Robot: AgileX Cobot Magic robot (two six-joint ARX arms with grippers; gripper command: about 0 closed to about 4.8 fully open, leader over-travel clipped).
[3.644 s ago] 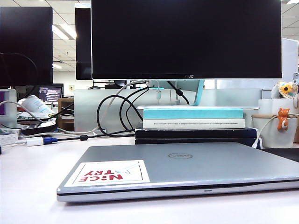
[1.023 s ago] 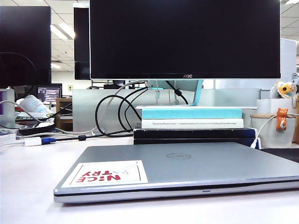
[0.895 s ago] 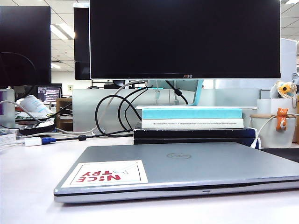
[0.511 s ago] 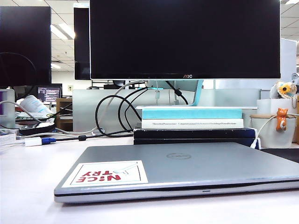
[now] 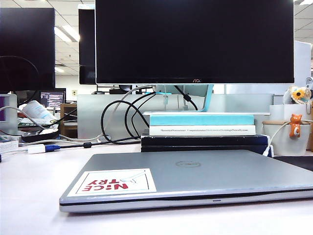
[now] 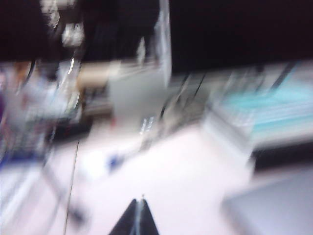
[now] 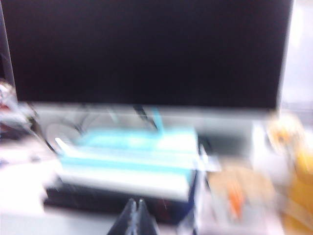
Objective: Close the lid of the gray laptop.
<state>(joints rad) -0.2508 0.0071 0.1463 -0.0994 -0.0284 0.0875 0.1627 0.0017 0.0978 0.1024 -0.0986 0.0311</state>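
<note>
The gray laptop [image 5: 195, 193] lies on the white desk in the exterior view. Its lid [image 5: 205, 171] rests flat on the base, with the round logo [image 5: 188, 164] and the white-red sticker [image 5: 112, 182] facing up. Neither arm shows in the exterior view. My left gripper [image 6: 137, 201] is shut with nothing in it, held over the white desk, and a corner of the gray laptop [image 6: 274, 210] appears blurred nearby. My right gripper [image 7: 135, 201] is also shut and empty, pointing toward the stack of books [image 7: 127, 166]. Both wrist views are blurred.
A large black monitor [image 5: 195, 41] stands on a stack of books [image 5: 203, 132] behind the laptop. Black cables [image 5: 122, 120] loop at the left of the books. Another dark monitor [image 5: 27, 46] is at the far left. A white pot with an orange cat figure [image 5: 295, 125] stands at the right.
The laptop stays shut throughout. The exterior picture shifts slightly from frame to frame. Nothing on the desk has moved.
</note>
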